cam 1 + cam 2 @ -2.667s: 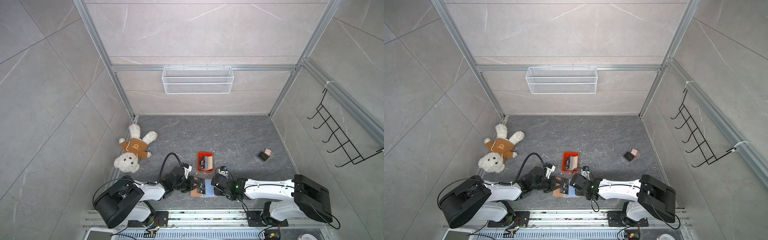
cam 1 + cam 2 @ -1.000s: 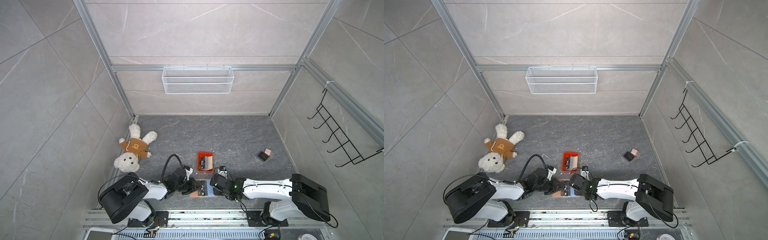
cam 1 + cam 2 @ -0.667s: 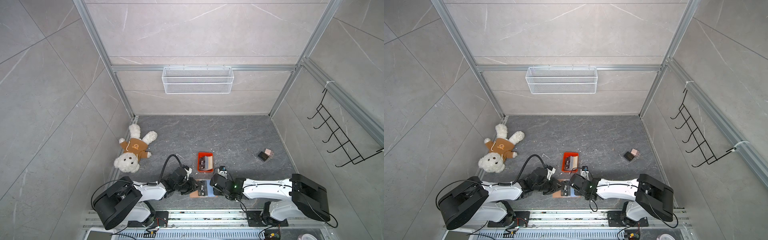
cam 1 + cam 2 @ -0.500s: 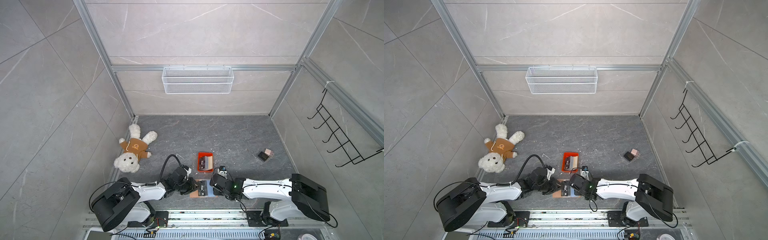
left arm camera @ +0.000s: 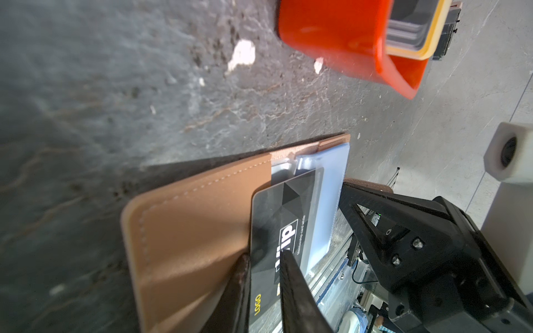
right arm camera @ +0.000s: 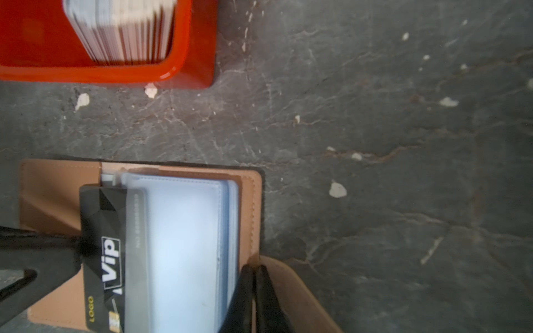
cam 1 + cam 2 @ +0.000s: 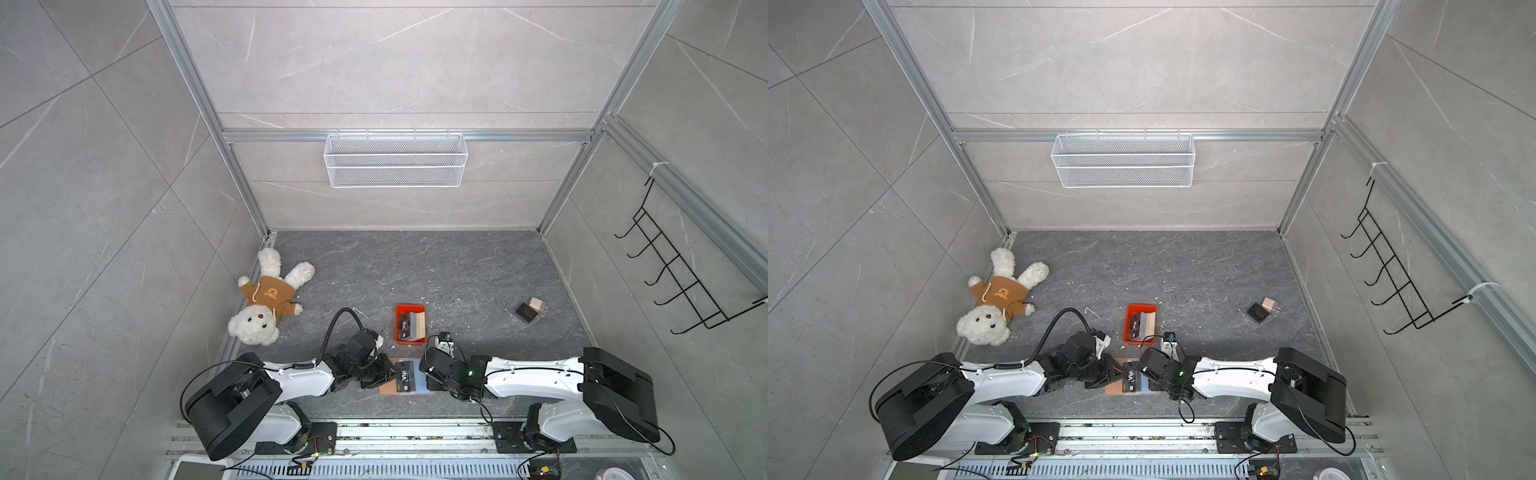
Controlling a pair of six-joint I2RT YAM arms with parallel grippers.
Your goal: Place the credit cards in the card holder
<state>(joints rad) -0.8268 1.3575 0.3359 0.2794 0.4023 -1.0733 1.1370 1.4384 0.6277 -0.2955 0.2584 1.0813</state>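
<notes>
Since the clear sleeve (image 6: pixel 184 230) would likely skid under a push, the right gripper (image 6: pixel 254 271), jaws shut, seems to hold the open card holder (image 5: pixel 196 207) by its raised tan flap; the left gripper (image 5: pixel 265 255), clamped on the black VIP card (image 5: pixel 288 207), holds its leading edge just inside that sleeve.

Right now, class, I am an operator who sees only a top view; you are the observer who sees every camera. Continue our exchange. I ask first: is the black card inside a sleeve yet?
Observer: Partly. In the left wrist view one long edge of the black VIP card sits under the clear sleeve; the rest lies over the tan cover of the card holder.
Operator: What grips it?
Observer: The left gripper, shut on the opposite long edge.
Operator: And the right gripper?
Observer: Shut on the holder's raised tan flap.
</notes>
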